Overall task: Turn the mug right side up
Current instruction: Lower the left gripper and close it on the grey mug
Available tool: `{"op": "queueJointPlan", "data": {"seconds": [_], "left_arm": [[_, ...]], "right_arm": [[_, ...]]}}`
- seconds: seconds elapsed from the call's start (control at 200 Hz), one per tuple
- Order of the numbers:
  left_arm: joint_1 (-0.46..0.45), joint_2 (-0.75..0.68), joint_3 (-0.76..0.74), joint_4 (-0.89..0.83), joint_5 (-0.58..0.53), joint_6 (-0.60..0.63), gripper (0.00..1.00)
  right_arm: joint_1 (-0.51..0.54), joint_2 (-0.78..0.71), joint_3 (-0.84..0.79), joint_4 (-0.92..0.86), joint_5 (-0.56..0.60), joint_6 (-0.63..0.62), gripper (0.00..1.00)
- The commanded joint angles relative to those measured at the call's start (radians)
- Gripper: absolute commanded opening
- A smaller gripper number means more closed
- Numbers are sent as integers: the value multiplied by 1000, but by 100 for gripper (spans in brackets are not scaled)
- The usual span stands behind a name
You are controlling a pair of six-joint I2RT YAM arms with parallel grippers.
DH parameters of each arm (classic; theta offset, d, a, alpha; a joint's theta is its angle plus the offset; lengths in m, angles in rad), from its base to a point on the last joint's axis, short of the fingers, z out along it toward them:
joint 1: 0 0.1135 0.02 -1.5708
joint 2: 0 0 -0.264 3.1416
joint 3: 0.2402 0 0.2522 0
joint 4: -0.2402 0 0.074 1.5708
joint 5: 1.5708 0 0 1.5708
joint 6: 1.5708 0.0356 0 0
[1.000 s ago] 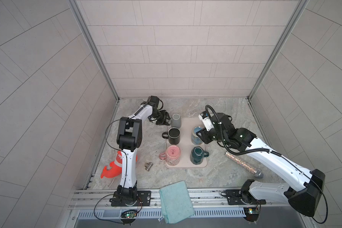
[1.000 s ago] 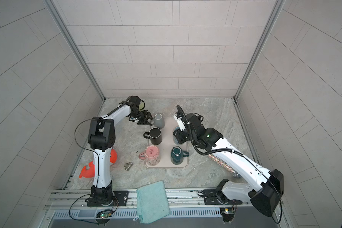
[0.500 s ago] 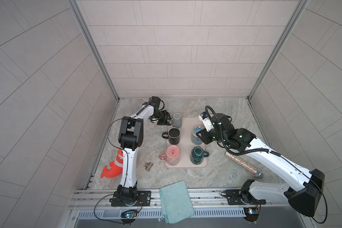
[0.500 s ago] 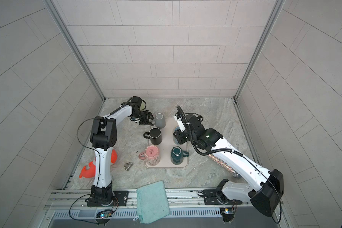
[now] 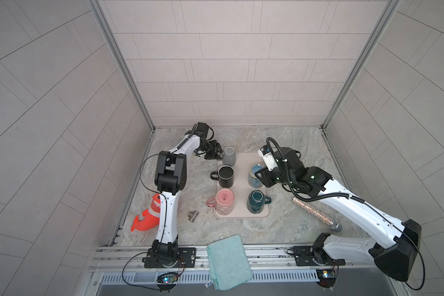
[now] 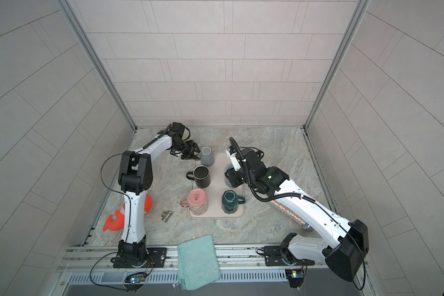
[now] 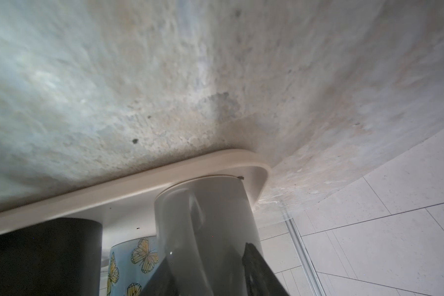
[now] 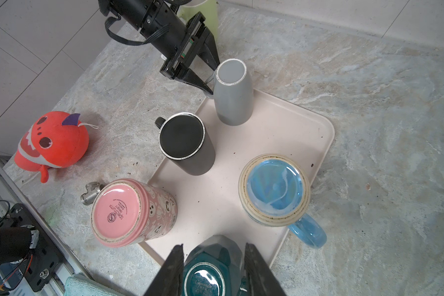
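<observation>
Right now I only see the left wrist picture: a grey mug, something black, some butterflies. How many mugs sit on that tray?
Observer: Five; the pink mug and teal mug sit outside your picture.
Operator: Is the pink one upside down?
Observer: Yes, its printed base faces up.
Operator: Anything beside the tray?
Observer: An orange plush fish lies on the table, left of it in both top views.

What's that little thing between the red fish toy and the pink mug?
A small metal fitting lies on the counter between the red fish toy and the pink mug. It shows in both top views.
</observation>
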Motion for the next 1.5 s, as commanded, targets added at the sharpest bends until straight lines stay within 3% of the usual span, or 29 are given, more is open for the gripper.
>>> {"op": "queueJointPlan", "data": {"seconds": [0.0, 0.706, 1.151, 1.496], "left_arm": [[1, -4, 19, -13, -16, -5, 47], [-12, -13, 12, 4, -15, -3, 46], [-18, -16, -13, 24, 10, 0, 33], [-18, -20, -42, 58, 25, -7, 10]], "right_arm": [[-3, -15, -9, -3, -3, 5, 40], [-3, -37, -38, 7, -3, 24, 40], [-3, -34, -45, 14, -5, 25, 40], [-4, -31, -48, 19, -9, 30, 39]]}}
